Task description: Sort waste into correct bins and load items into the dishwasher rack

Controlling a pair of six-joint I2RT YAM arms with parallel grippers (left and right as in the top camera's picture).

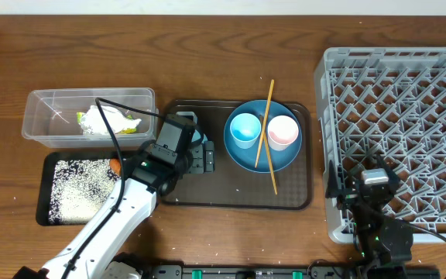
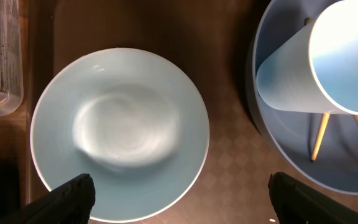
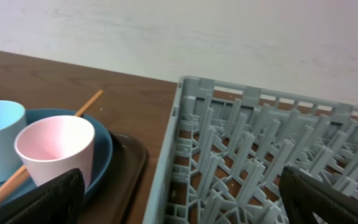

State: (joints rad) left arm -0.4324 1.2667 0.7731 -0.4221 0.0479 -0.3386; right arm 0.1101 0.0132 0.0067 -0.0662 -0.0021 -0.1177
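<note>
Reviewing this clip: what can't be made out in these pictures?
- Bowl: overhead, the left arm covers nearly all of it.
- Carrot: overhead, only an orange sliver shows beside that arm.
- Rack: overhead, the frame's right edge cuts it off.
- Wrapper: overhead, its label print is too small to read.

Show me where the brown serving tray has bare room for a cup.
Bare: the front strip of the serving tray, between the blue plate and the near rim. Crowded: the plate carries the light blue cup, the pink cup and the chopsticks; the left end effector hovers over the pale blue bowl at the tray's left. The dishwasher rack looks empty.
</note>
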